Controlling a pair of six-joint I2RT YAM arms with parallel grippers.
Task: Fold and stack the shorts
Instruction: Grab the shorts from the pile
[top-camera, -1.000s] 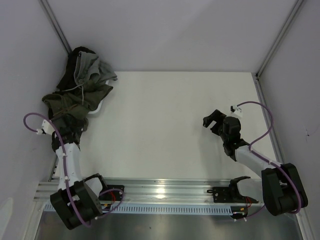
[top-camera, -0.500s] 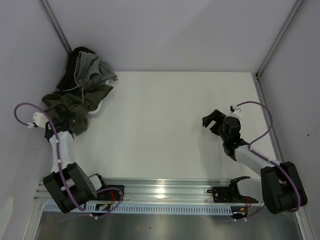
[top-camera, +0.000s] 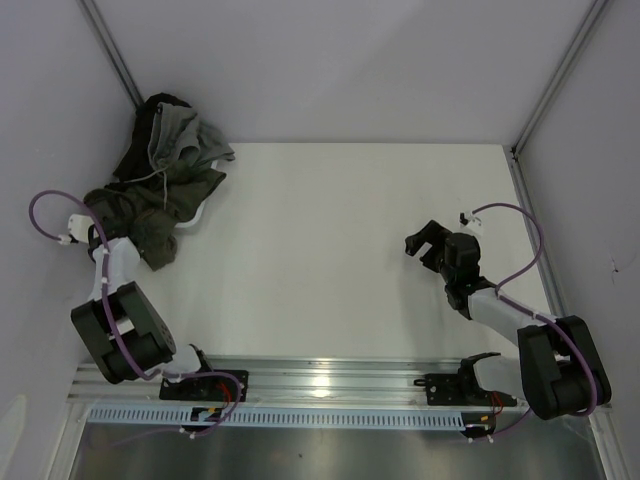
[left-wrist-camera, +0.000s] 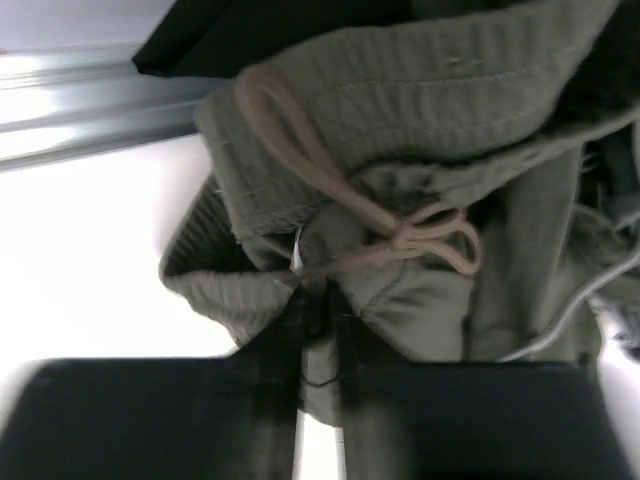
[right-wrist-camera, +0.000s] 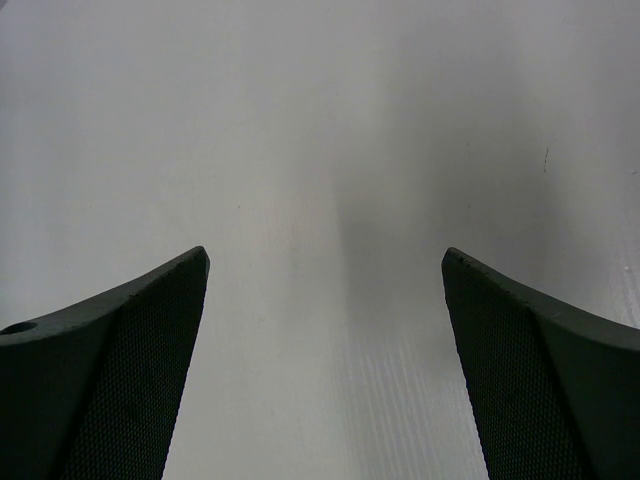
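We see the white bench (top-camera: 340, 250) filling most of the top view, with a metal rail (top-camera: 330, 380) along its 6 o'clock edge.

At the bench's 10 o'clock corner lies a heap of clothes. The shorts (top-camera: 150, 215) are the olive piece at the heap's 6 o'clock end, crumpled and unfolded, resting partly on the bench. Toward 12 o'clock from them a grey garment (top-camera: 180, 135) is draped, and a dark garment (top-camera: 155, 108) sits against the corner walls. We cannot tell how many pieces the heap holds in all.

The left arm (top-camera: 108, 270) reaches toward 11 o'clock from its base and ends at the 7 o'clock edge of the shorts. In its wrist view the left end effector (left-wrist-camera: 320, 315) has its fingers drawn almost together, with a fold of olive fabric pinched in the narrow gap, so we read it as clamped on the shorts. The ribbed waistband (left-wrist-camera: 430, 80) lies just beyond it.

The right arm (top-camera: 495, 305) stretches toward 11 o'clock at the bench's 3 o'clock side, well apart from the heap. The right end effector (top-camera: 420, 237) has its fingers wide apart over bare bench, holding nothing.

A pale drawstring (left-wrist-camera: 400, 235) is knotted in a bow on the waistband, just past the left fingertips.
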